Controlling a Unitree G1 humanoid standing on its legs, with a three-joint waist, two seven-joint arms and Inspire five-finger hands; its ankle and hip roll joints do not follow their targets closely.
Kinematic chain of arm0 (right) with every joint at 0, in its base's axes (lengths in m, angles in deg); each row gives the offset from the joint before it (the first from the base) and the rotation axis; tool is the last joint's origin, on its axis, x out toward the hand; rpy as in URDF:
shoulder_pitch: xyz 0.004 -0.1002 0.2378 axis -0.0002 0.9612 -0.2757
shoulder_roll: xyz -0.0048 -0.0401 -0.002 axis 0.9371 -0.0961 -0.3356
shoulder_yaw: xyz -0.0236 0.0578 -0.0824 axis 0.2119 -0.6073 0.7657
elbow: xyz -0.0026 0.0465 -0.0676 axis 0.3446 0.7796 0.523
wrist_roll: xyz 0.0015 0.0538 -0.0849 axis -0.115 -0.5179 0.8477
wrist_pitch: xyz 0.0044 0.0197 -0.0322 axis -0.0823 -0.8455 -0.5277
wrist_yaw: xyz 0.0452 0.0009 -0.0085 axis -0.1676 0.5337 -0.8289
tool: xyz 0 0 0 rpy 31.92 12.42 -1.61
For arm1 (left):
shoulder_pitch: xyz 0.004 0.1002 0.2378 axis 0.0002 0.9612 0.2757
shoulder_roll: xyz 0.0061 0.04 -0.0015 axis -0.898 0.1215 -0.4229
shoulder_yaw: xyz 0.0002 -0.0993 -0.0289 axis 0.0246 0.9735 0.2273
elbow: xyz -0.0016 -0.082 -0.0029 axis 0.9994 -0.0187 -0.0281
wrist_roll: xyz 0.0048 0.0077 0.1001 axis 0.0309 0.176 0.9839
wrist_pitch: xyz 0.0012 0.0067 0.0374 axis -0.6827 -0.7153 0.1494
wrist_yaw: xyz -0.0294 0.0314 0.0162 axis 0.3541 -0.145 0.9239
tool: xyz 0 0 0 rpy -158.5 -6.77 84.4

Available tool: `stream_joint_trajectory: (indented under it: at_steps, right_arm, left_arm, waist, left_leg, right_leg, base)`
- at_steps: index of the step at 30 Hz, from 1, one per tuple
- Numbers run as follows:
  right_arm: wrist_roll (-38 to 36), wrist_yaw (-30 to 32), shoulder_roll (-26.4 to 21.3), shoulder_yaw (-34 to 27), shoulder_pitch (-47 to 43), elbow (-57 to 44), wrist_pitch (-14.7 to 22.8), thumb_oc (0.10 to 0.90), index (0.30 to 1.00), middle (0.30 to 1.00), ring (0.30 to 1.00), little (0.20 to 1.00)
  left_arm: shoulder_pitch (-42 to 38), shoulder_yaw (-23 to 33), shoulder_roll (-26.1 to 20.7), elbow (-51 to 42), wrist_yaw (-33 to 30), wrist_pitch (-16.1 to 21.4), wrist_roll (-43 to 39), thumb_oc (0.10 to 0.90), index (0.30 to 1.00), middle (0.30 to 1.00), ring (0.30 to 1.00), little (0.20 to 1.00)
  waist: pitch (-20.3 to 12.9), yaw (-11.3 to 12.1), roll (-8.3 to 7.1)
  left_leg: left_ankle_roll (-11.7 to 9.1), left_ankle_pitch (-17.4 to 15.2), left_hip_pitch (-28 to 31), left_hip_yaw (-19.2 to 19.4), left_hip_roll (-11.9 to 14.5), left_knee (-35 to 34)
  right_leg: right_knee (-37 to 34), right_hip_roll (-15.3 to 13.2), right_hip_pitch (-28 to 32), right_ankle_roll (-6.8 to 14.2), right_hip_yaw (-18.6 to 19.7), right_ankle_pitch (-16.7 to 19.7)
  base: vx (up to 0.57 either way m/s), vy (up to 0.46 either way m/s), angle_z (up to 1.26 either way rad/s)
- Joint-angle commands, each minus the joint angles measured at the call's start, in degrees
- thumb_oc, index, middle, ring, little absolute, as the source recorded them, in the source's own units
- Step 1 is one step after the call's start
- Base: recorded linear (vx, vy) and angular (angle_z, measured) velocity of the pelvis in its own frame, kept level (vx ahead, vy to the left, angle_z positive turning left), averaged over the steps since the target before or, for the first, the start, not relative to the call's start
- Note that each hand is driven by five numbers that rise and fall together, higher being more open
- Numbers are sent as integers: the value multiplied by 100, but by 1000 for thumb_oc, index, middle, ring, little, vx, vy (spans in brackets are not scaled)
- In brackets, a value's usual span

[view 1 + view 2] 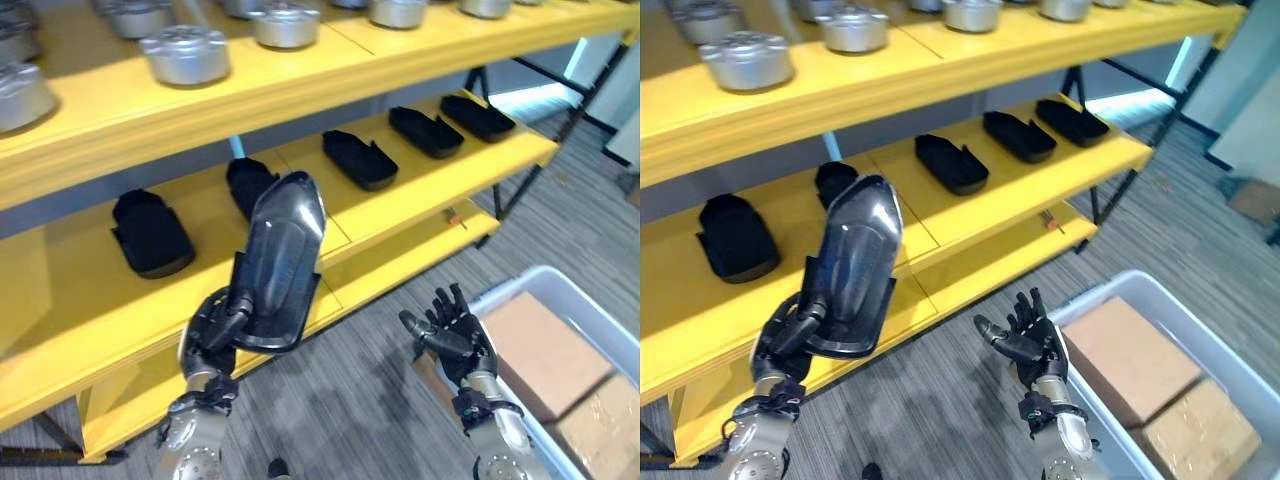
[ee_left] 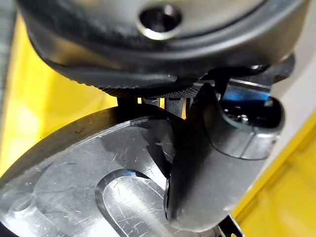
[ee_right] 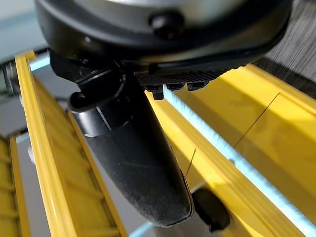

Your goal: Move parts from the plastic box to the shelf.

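Observation:
My left hand (image 1: 212, 322) is shut on a dark, glossy elongated part (image 1: 278, 260), held upright in front of the yellow shelf's middle level (image 1: 400, 195). In the left wrist view its thumb (image 2: 217, 168) presses on the part's scratched surface (image 2: 74, 182). Several similar black parts (image 1: 358, 158) lie in a row on that level. My right hand (image 1: 455, 335) hovers open and empty, fingers spread, beside the white plastic box (image 1: 570, 300) at lower right. The box holds cardboard cartons (image 1: 540, 355).
Several silver round metal parts (image 1: 186, 54) stand on the top shelf level. A lower yellow level (image 1: 400, 262) juts out near the floor. A black shelf leg (image 1: 520, 180) stands at the right. Grey carpet floor (image 1: 370, 400) spreads between shelf and box.

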Motion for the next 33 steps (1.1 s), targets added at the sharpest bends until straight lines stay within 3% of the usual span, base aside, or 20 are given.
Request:
stream_joint_trajectory:
  at_steps: [1, 5, 11, 13, 15, 18, 19, 20, 21, 22, 24, 26, 27, 30, 33]
  right_arm:
    - [124, -84, -350, -361, -491, -307, 396, 900, 1000, 1000, 1000, 1000]
    - [95, -105, -198, -223, -607, -285, 338, 900, 1000, 1000, 1000, 1000]
    - [60, -84, -22, -22, -670, -286, 311, 900, 1000, 1000, 1000, 1000]
    - [61, -55, 81, 17, -619, -264, 306, 900, 1000, 1000, 1000, 1000]
    - [63, -63, 116, 33, -542, -273, 296, 900, 1000, 1000, 1000, 1000]
    - [17, -123, 99, 61, -458, -316, 303, 900, 1000, 1000, 1000, 1000]
    - [16, -123, 96, 62, -458, -316, 303, 900, 1000, 1000, 1000, 1000]
    - [-51, -224, 45, 56, -410, -321, 307, 900, 1000, 1000, 1000, 1000]
    - [-68, -268, 11, 63, -396, -316, 305, 900, 1000, 1000, 1000, 1000]
    - [-69, -270, 6, 58, -400, -318, 307, 900, 1000, 1000, 1000, 1000]
    - [-103, -315, -61, 34, -394, -253, 311, 900, 1000, 1000, 1000, 1000]
    - [-127, -318, -78, 62, -472, -151, 329, 900, 1000, 1000, 1000, 1000]
    - [-154, -302, -112, 106, -544, -160, 373, 900, 1000, 1000, 1000, 1000]
    - [-230, -262, -129, 131, -485, -185, 377, 900, 1000, 1000, 1000, 1000]
    - [-232, -275, -169, 91, -425, -229, 364, 900, 1000, 1000, 1000, 1000]
  left_arm:
    - [-287, 102, -67, -816, 399, 466, 99, 400, 300, 300, 300, 300]
    - [-213, 99, -154, -880, 402, 413, 222, 400, 300, 300, 300, 300]
    - [-165, 93, -260, -946, 367, 349, 382, 400, 300, 300, 300, 300]
    - [-231, 58, -336, -933, 328, 331, 497, 400, 300, 300, 300, 300]
    - [-284, 21, -376, -888, 301, 334, 592, 400, 300, 300, 300, 300]
    - [-310, -70, -375, -781, 311, 384, 575, 400, 300, 300, 300, 300]
    - [-311, -69, -372, -778, 312, 386, 574, 400, 300, 300, 300, 300]
    - [-275, -88, -339, -757, 363, 372, 621, 400, 300, 300, 300, 300]
    - [-223, -85, -320, -750, 383, 351, 646, 400, 300, 300, 300, 300]
    - [-226, -86, -316, -755, 385, 351, 646, 400, 300, 300, 300, 300]
    - [-123, -66, -277, -799, 422, 312, 635, 400, 300, 300, 300, 300]
    - [-127, -45, -215, -808, 399, 304, 602, 400, 300, 300, 300, 300]
    - [-171, -37, -170, -774, 373, 357, 534, 400, 300, 300, 300, 300]
    - [-166, -120, -75, -675, 434, 399, 409, 400, 300, 300, 300, 300]
    - [37, -73, 36, -750, 491, 392, 339, 400, 300, 300, 300, 300]
  waist:
    - [-284, 0, -52]
    - [-304, 120, -229]
    - [-287, 220, -352]
    - [-232, 220, -372]
    - [-192, 134, -358]
    - [-112, -81, -287]
    - [-116, -64, -284]
    - [-25, -170, -211]
    - [-3, -193, -197]
    - [3, -188, -193]
    - [66, -185, -197]
    - [122, -190, -196]
    - [175, -223, -228]
    - [139, -236, -360]
    - [-25, -151, -349]
  left_leg:
    - [245, -35, -16, -165, 105, -367]
    - [488, -186, -78, -402, -364, -434]
    - [738, -323, -99, -687, -799, -489]
    - [840, -365, -95, -882, -979, -512]
    - [943, -433, -51, -1028, -1111, -512]
    - [1008, -415, 0, -1277, -1170, -512]
    - [1004, -421, -3, -1259, -1163, -512]
    - [1069, -292, 22, -1307, -1112, -512]
    - [1064, -402, 133, -1355, -1099, -512]
    - [1082, -304, 71, -1301, -1094, -512]
    - [1077, -416, 189, -1329, -1106, -512]
    - [1065, -409, 228, -1363, -1129, -512]
    - [994, -413, 298, -1422, -1117, -512]
    - [917, -373, 300, -1433, -1144, -512]
    - [871, -428, 360, -1262, -1091, -512]
  right_leg:
    - [3, -27, -140, 520, -9, -422]
    - [46, -379, -35, 823, -138, 40]
    - [300, -739, -30, 941, -137, 384]
    - [578, -872, -72, 955, 29, 567]
    - [1075, -909, -275, 903, 489, 612]
    - [1403, -441, -792, 717, 1609, 354]
    - [1430, -439, -821, 711, 1635, 338]
    - [1641, 135, -1214, 339, 1925, -190]
    - [1802, 400, -1356, 331, 2010, -520]
    - [1769, 395, -1392, 228, 1933, -452]
    - [1902, 744, -1679, 234, 1742, -756]
    - [1803, 977, -1982, 237, 1559, -745]
    - [1332, 1095, -2087, 264, 1603, -614]
    - [465, 1301, -1549, 116, 1783, -605]
    - [88, 1396, -1155, 84, 1629, -655]
  base:
    - [5, 292, 5]
    - [13, 264, 39]
    - [18, 197, 27]
    - [49, 288, 64]
    - [48, 249, 54]
    - [31, 137, 52]
    - [-42, 129, 57]
    - [14, 106, 48]
    - [-46, 107, 8]
    - [72, 41, 2]
    - [21, 35, 13]
    - [7, -11, -23]
    - [2, -97, -26]
    - [60, -126, 19]
    - [161, -103, 19]
